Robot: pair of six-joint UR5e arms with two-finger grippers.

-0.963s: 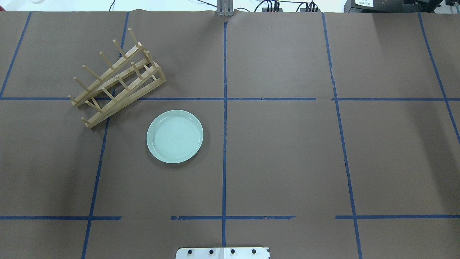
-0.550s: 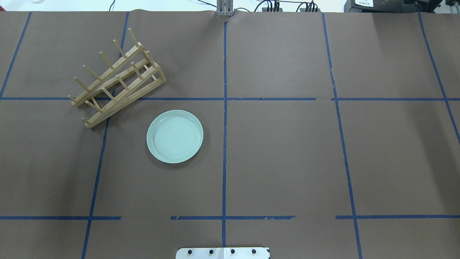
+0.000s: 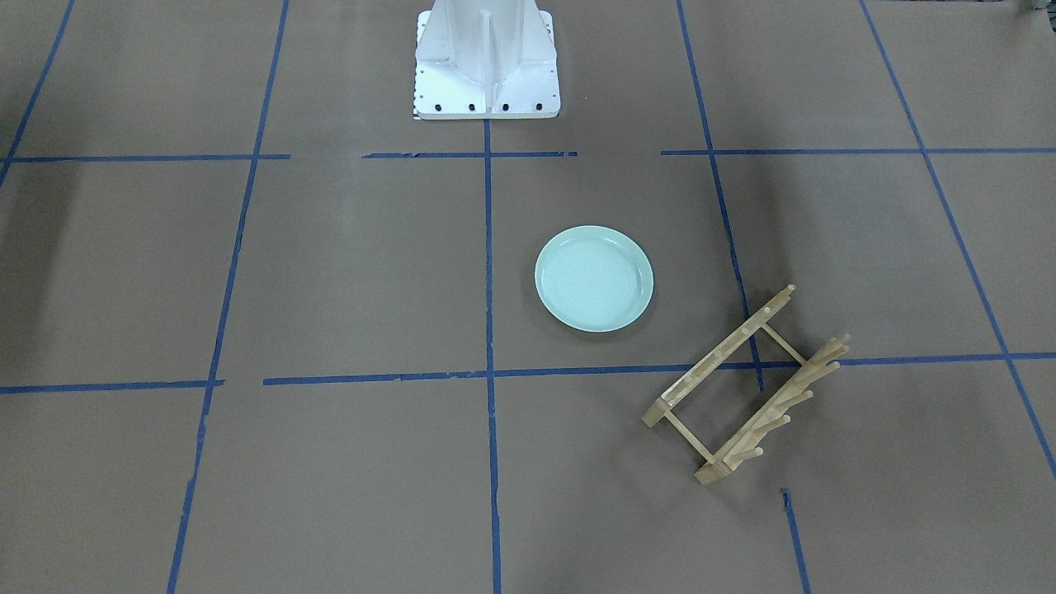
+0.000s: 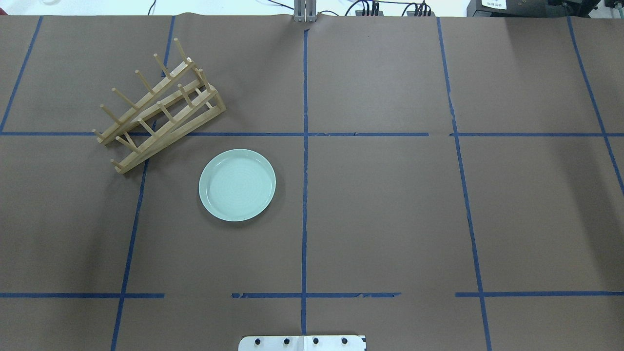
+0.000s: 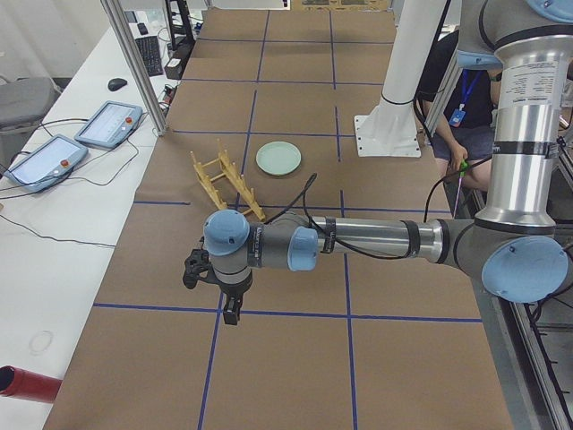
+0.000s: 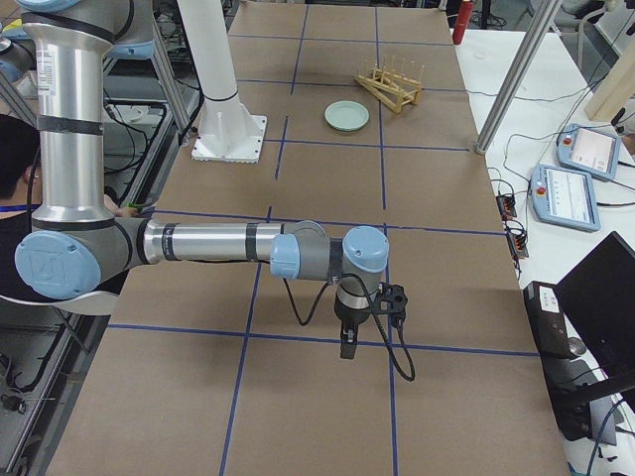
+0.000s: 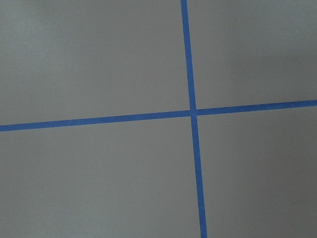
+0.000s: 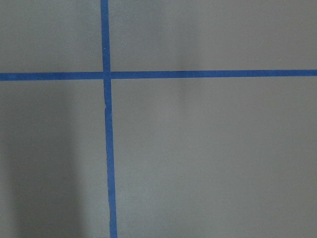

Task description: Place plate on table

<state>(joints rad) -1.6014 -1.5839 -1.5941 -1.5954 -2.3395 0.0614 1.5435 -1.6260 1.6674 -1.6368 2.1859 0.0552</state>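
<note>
The plate (image 4: pixel 237 185) lies flat and right side up on the tabletop (image 4: pixel 390 219). It sits just beside the wooden peg rack (image 4: pixel 158 107), on the side of the rack that faces the white robot base (image 4: pixel 302 342), and a strip of bare brown paper separates the two. The rack stands at a slant across a crossing of the blue tape lines (image 4: pixel 304 161), and none of its slots holds anything.

Neither arm is near the rack. The left gripper (image 5: pixel 232 313) hangs over the tabletop well apart from the rack, out toward the tabletop's left end, with the rack between it and the plate. It seems to point straight down, though the side view is too small to be sure. The right gripper (image 6: pixel 346 347) hangs far from the rack, over the opposite end of the tabletop.

Each gripper shows only in a distant side view, so I cannot tell whether its fingers are apart or together. Both wrist cameras show only brown paper and crossing tape.
</note>
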